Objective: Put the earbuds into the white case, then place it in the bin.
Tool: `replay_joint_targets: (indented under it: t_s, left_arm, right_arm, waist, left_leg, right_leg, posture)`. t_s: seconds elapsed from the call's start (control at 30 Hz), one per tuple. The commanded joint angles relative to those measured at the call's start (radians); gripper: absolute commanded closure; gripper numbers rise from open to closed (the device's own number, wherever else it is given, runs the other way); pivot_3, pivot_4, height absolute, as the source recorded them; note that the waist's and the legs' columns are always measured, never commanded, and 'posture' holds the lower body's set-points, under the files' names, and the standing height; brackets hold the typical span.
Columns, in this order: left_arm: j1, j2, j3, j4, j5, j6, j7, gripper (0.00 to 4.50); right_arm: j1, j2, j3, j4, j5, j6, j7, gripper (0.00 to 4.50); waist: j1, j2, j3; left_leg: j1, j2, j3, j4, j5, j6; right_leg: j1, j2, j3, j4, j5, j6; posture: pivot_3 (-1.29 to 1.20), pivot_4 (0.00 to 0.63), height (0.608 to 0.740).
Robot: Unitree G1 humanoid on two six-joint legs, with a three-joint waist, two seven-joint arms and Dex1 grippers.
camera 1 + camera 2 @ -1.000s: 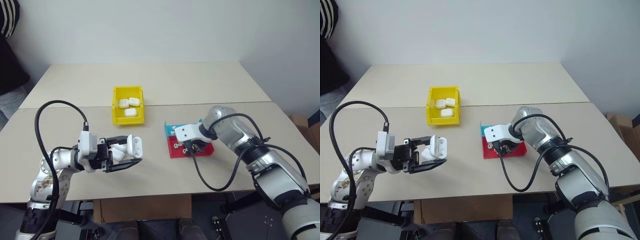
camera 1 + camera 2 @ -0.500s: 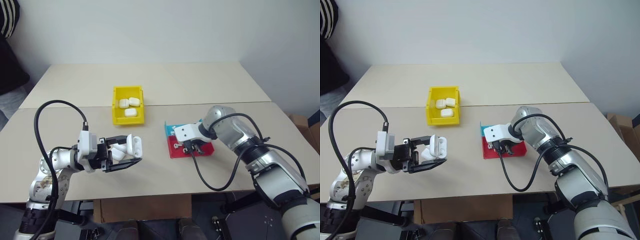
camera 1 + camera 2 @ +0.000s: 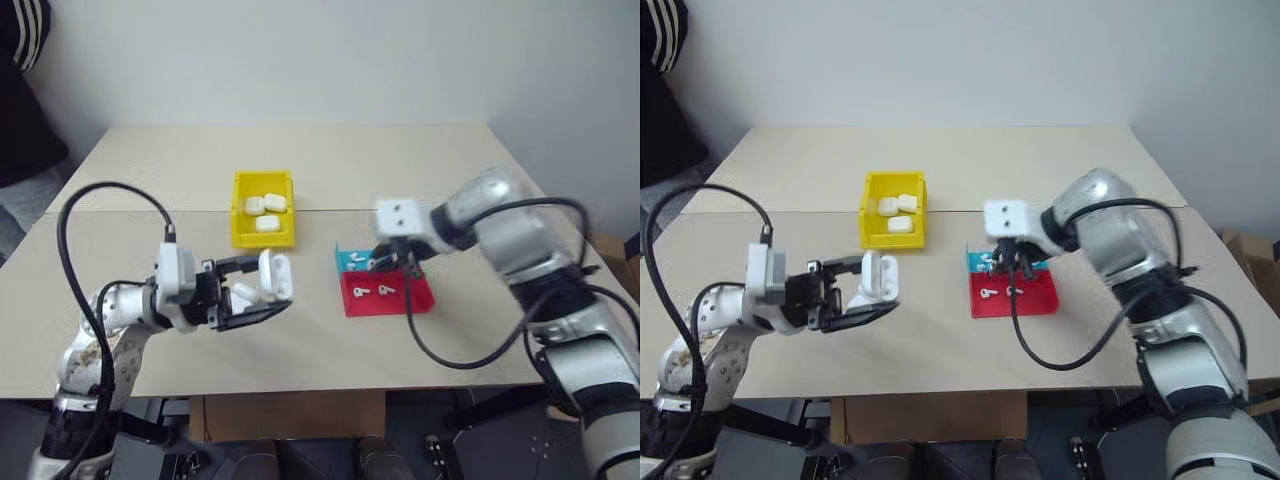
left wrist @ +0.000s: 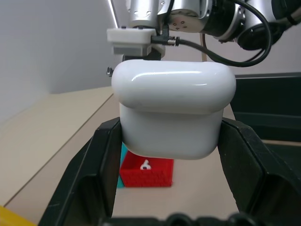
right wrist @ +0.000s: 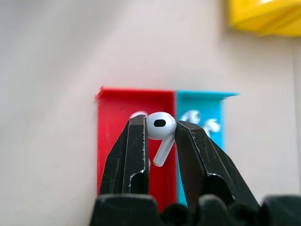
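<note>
While the left gripper point(image 3: 262, 298) is clamping an open white case point(image 3: 270, 281) above the near side of the tan table point(image 3: 420, 160), the head views are showing the right gripper point(image 3: 1008, 262) hanging over the trays, its fingers too blurred there to read. The bright yellow bin point(image 3: 264, 208) is sitting further back on the table with three closed white cases point(image 3: 265, 210) lying inside it. The shallow red tray point(image 3: 387, 293) is lying to the right of the held case, touching the shallow blue tray point(image 3: 348, 261) behind it, and two loose earbuds point(image 3: 373, 290) are resting in the red one. A person in a dark, white-striped sleeve point(image 3: 22, 25) is standing at the far left edge.

In the left wrist view, the two black fingers point(image 4: 89, 174) are pressing against both sides of the case's lower half, with its rounded lid on top. The red tray is showing past it, and the right arm is hanging above.

In the right wrist view, the right claw is pinching narrow on a single earbud point(image 5: 160, 130), head up between the fingertips and stem pointing down. The red and blue trays are lying side by side below it, more earbuds point(image 5: 201, 120) in the blue one, and a corner of the yellow bin is showing beyond.
</note>
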Motion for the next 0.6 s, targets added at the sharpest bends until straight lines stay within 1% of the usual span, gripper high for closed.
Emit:
replay_joint_targets:
  t_s: [0.03,0.17,0.23,0.33,0.4,0.43,0.6]
  left_arm:
    - [-0.079,-0.029,-0.031,-0.03,-0.033,0.038,0.034,1.73]
    - [-0.166,-0.061,-0.072,-0.036,-0.068,0.121,0.066,1.73]
    - [-0.186,-0.059,-0.082,-0.042,-0.076,0.157,0.072,1.73]
    - [-0.197,-0.058,-0.083,-0.044,-0.086,0.19,0.081,1.73]
    - [-0.2,-0.038,-0.081,-0.069,-0.116,0.26,0.102,1.73]
    - [-0.192,-0.04,-0.077,-0.08,-0.125,0.264,0.103,1.73]
    - [-0.16,-0.068,-0.058,-0.113,-0.162,0.265,0.124,1.73]
  right_arm:
    - [0.044,-0.022,-0.146,-0.103,0.11,0.069,-0.058,3.59]
    - [0.129,0.021,-0.335,-0.193,0.264,0.081,-0.157,3.59]
    - [0.173,0.058,-0.409,-0.243,0.328,0.045,-0.218,3.59]
    - [0.202,0.098,-0.481,-0.308,0.433,0.06,-0.285,3.59]
    - [0.213,0.13,-0.531,-0.354,0.522,0.085,-0.338,3.59]
    - [0.224,0.149,-0.548,-0.375,0.558,0.073,-0.358,3.59]
    - [0.284,0.211,-0.566,-0.451,0.7,0.038,-0.421,3.59]
  waist:
    - [-0.004,0.0,0.0]
    - [-0.01,0.0,0.0]
    - [-0.015,0.0,0.0]
    - [-0.02,0.0,0.0]
    - [-0.021,0.0,0.0]
    - [-0.021,0.0,0.0]
    - [-0.021,0.0,0.0]
  left_leg:
    - [0.0,0.0,0.0,0.0,0.0,0.0]
    - [0.0,0.0,0.0,0.0,0.0,0.0]
    - [0.0,0.0,0.0,0.0,0.0,0.0]
    - [0.0,0.0,0.0,-0.001,0.0,0.0]
    - [0.0,0.0,-0.001,-0.001,0.0,0.0]
    - [0.0,0.0,-0.001,-0.001,0.0,0.0]
    - [0.0,0.0,-0.001,0.0,0.0,0.0]
  right_leg:
    - [0.0,0.0,0.0,0.0,0.0,0.0]
    - [0.0,0.0,0.0,0.0,0.0,0.0]
    - [0.0,0.001,0.001,0.001,0.0,0.0]
    - [-0.001,0.001,0.001,0.001,0.0,0.0]
    - [0.0,0.001,0.001,0.001,0.0,0.0]
    - [0.0,0.001,0.001,0.001,0.0,0.0]
    - [0.001,0.001,0.001,0.0,-0.001,0.002]
  posture:
    - [0.0,0.15,0.74]
    - [0.0,0.15,0.74]
    - [0.0,0.15,0.74]
    - [0.0,0.15,0.74]
    - [0.0,0.15,0.74]
    - [0.0,0.15,0.74]
    - [0.0,0.15,0.74]
